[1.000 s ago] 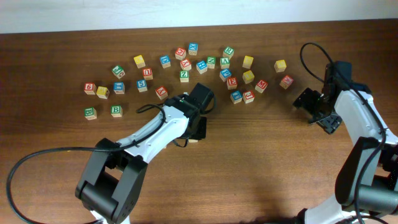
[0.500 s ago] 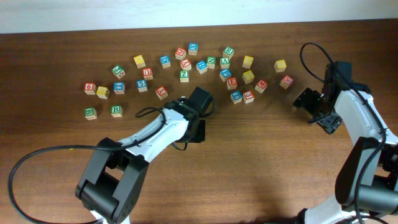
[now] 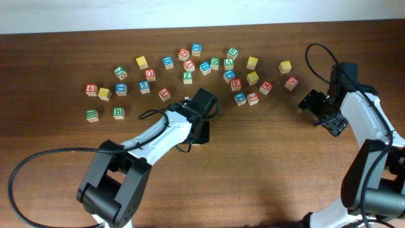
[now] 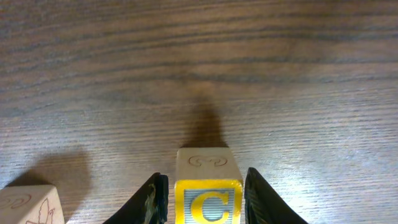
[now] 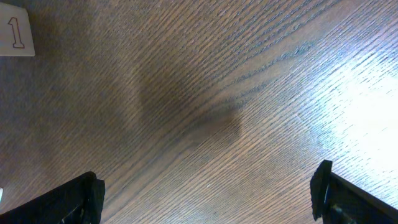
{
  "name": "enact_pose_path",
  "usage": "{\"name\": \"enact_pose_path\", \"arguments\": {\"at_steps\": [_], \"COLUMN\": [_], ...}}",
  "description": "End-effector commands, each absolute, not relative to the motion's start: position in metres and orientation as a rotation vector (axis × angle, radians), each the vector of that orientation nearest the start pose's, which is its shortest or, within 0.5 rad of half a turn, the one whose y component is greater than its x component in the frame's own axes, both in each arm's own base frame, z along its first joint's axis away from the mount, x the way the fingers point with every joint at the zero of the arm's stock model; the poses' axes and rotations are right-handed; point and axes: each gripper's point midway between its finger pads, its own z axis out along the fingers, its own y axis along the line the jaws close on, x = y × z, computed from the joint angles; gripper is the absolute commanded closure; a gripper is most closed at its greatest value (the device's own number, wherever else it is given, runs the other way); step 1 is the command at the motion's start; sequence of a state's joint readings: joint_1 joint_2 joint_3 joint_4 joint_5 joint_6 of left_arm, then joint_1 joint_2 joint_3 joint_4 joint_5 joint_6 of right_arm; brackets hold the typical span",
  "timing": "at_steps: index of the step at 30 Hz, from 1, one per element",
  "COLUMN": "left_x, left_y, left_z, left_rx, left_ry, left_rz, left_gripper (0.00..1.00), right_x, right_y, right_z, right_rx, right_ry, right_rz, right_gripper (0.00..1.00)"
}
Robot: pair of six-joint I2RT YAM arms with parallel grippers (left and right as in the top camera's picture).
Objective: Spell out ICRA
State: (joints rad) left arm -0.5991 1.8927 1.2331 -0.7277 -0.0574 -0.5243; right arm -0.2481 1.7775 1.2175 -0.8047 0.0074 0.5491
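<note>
My left gripper (image 3: 201, 132) is part open around a wooden block with a yellow-framed letter C (image 4: 208, 186), low over the table at mid-centre. In the left wrist view the jaws (image 4: 204, 208) flank the block closely. Another wooden block with a line drawing (image 4: 28, 205) sits just to its left. The arm mostly hides both blocks in the overhead view. My right gripper (image 3: 326, 117) is open and empty at the right; its jaws (image 5: 208, 199) are wide apart over bare wood. Many letter blocks (image 3: 190, 66) lie scattered across the back of the table.
A white block marked 1 (image 5: 15, 34) shows at the top left corner of the right wrist view. Two green blocks (image 3: 118, 113) lie at the far left. A red block (image 3: 291, 82) and a yellow block (image 3: 285, 66) lie close to the right arm.
The left gripper has barely moved, and the pale block edge that showed beneath it a second ago still shows. The right arm has not moved.
</note>
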Motion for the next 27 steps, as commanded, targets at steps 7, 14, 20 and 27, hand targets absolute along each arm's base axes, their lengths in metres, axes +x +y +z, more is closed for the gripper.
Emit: {"name": "enact_pose_path", "arguments": {"at_steps": [7, 14, 20, 27], "left_x": [0.320, 0.316, 0.305, 0.297], "left_y": [-0.206, -0.191, -0.174, -0.163], "left_z": [0.015, 0.014, 0.013, 0.014], "left_rx": [0.091, 0.088, 0.144, 0.150], "left_ry": [2.943, 2.957, 2.990, 3.014], "left_rz": [-0.067, 0.044, 0.169, 0.249], "left_gripper": [0.77, 0.78, 0.81, 0.81], "right_x": [0.357, 0.357, 0.357, 0.357], "right_y": [-0.094, -0.094, -0.094, -0.094], "right_z": [0.063, 0.063, 0.063, 0.063], "right_rx": [1.133, 1.132, 1.133, 1.133], "right_ry": [2.671, 2.671, 2.671, 2.671], "right_rz": [0.032, 0.032, 0.031, 0.031], "right_gripper": [0.02, 0.02, 0.02, 0.02]}}
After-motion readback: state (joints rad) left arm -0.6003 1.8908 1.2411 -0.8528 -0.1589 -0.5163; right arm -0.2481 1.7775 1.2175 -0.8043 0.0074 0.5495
